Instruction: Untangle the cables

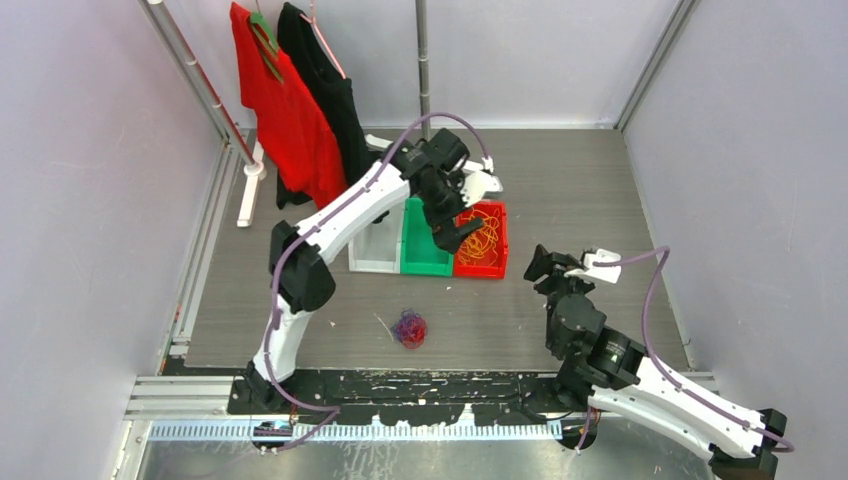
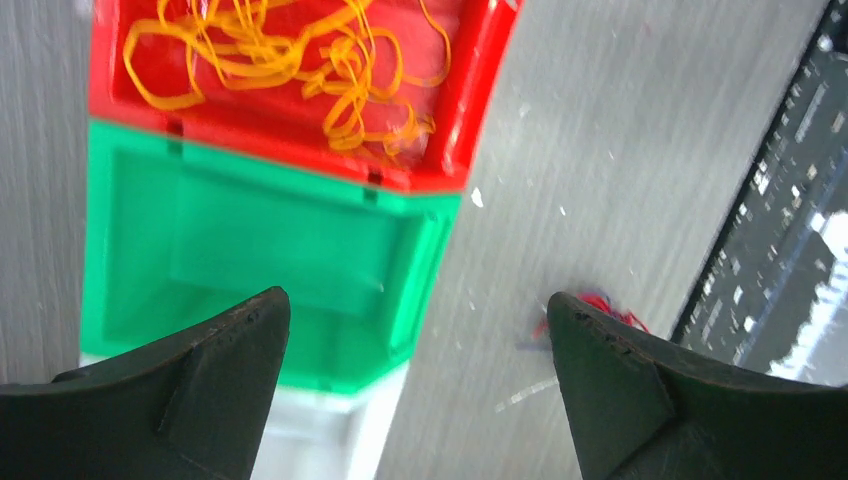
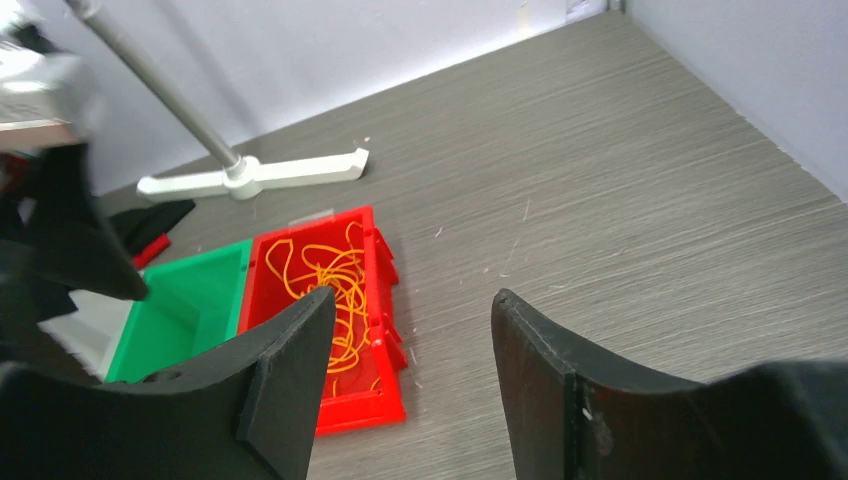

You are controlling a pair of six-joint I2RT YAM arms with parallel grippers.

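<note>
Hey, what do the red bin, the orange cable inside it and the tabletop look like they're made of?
Red bin: likely moulded plastic, glossy; uniform colour, sheen on its rim.
Orange cable: thin flexible cord, perhaps plastic-coated; it lies in loose curls.
Tabletop: matte grey wood-grain, perhaps laminate; fine streaky lines show.

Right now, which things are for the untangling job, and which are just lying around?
For the job: orange-yellow cable in the red bin; red-and-purple cable wad on the table; probably the green bin and white bin beside it.
Just lying about: red shirt, black shirt, white rack foot.
</note>
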